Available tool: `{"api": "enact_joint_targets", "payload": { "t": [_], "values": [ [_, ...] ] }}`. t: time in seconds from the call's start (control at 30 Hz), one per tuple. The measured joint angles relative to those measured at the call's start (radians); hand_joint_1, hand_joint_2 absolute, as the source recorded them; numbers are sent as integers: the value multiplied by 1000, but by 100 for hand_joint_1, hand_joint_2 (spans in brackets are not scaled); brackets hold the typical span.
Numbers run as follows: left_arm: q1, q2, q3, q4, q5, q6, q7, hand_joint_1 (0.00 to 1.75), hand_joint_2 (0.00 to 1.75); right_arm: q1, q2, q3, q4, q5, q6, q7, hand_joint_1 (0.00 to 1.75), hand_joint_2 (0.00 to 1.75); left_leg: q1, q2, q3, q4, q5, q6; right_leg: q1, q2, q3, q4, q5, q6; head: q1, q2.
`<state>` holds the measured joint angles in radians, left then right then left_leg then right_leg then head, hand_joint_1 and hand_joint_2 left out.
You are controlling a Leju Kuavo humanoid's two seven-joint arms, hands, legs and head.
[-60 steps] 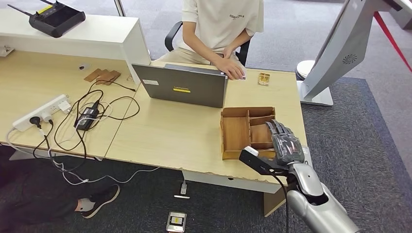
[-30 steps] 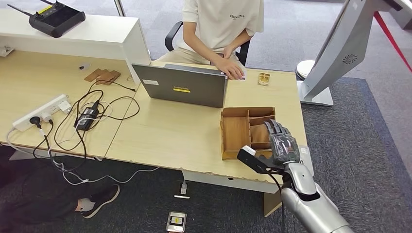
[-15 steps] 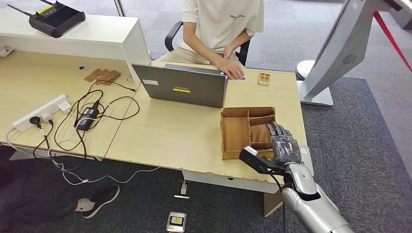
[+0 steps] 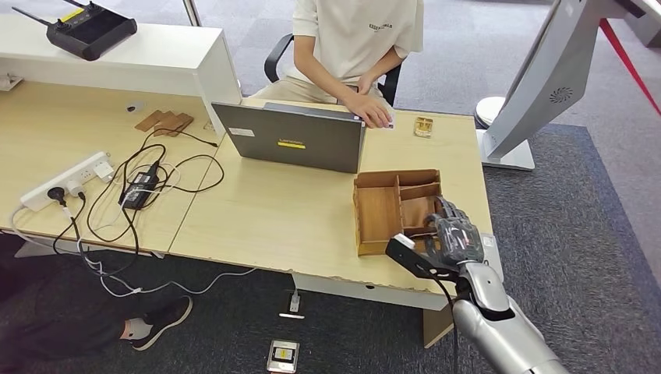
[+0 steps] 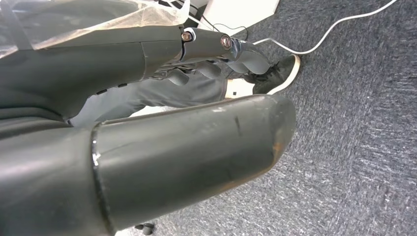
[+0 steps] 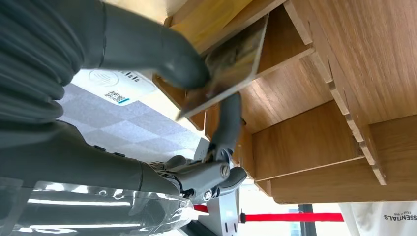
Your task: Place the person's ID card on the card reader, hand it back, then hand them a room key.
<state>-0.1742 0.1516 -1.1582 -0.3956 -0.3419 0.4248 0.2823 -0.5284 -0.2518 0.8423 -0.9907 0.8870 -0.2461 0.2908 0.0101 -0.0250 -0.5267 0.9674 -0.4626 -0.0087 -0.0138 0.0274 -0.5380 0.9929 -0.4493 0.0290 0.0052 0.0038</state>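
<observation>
Open wood between the laptop and the near edge; the near-right corner is crowded.

The right hand (image 4: 454,234) sits in the wooden organizer (image 4: 379,210) at the near-right corner of the surface (image 4: 273,218), its fingers (image 6: 228,125) pinching a card (image 6: 231,61) between the thin dividers, which leave narrow room on each side. The white card reader (image 6: 118,83) lies just beside the organizer toward the right edge. Toward the far edge, the open laptop (image 4: 292,140) stands as a wall in the middle, and the person's hand (image 4: 372,109) and a small card (image 4: 423,126) occupy the far-right corner. Cables (image 4: 148,183) and a power strip (image 4: 66,181) cover the left part.
</observation>
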Motion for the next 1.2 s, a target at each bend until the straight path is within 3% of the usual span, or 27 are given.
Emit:
{"api": "enact_joint_targets", "payload": {
  "t": [0.9, 1.03, 1.2],
  "values": [
    [-1, 0, 0, 0, -11, 0, -5, 0, 0, -16, 0, -1, 27, -10, -46, 3, 175, 175, 0, 0, 0, 0, 0, 0, 0, 0, 0, 0, 0, 0, 0, 0],
    [-3, 0, 0, 0, -30, -3, -5, 0, 0, -61, -8, -25, -9, 25, -90, 33, 175, 175, 0, 0, 0, 0, 0, 0, 0, 0, 0, 0, 0, 0, 0, 0],
    [-5, 0, 0, -1, -44, -8, -7, 0, 0, -133, -25, -48, -67, 37, -76, 54, 175, 175, 0, 0, 0, 0, 0, 0, 0, 0, 0, 0, 0, 0, 0, 0]
  ]
}}
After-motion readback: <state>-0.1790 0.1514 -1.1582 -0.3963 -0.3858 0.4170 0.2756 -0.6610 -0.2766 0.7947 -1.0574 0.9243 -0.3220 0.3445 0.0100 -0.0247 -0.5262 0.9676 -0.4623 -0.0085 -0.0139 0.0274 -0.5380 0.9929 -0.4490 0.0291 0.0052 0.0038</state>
